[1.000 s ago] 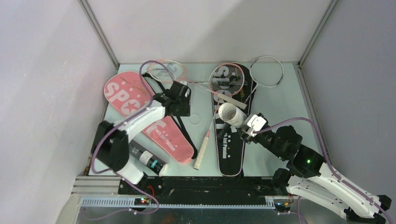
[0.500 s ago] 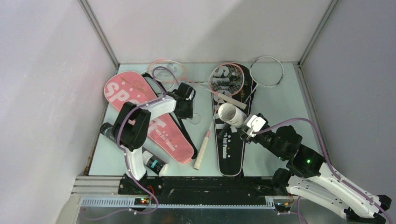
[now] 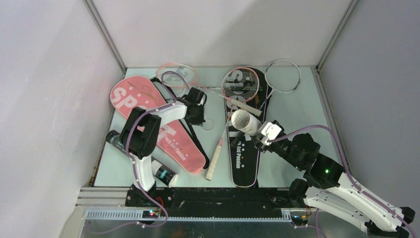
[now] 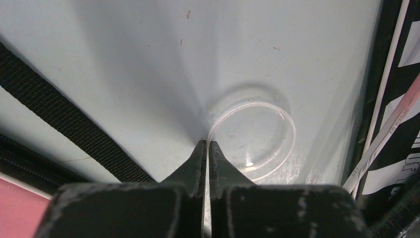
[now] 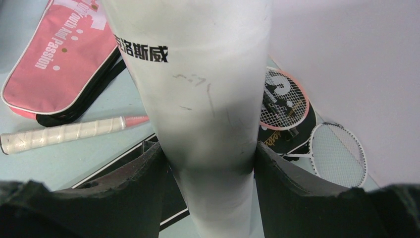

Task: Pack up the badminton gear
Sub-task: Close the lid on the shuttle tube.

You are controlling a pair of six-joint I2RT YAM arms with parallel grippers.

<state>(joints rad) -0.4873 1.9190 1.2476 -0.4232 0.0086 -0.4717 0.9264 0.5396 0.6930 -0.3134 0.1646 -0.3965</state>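
My left gripper [image 4: 207, 145] is down at the table, shut on the rim of a clear round tube lid [image 4: 257, 141]; from above, the left gripper [image 3: 200, 118] and lid [image 3: 209, 124] lie between the pink cover [image 3: 124, 96] and the black cover [image 3: 245, 161]. My right gripper [image 5: 208, 158] is shut on a white shuttle tube [image 5: 198, 89], which it holds tilted over the black cover with the tube's [image 3: 242, 120] open end up. A pink racket [image 3: 240, 84] lies across the black cover. A white racket [image 3: 283, 76] lies at the back right.
Another pink racket head [image 3: 176, 73] sits at the back by the pink cover. A black tube [image 3: 161, 172] lies near the left arm's base. The pink cover's black strap [image 4: 59, 121] runs left of the lid. Walls enclose the table on three sides.
The left arm swung round and its gripper came down and shut on the lid's rim. The right arm and white tube have not moved.
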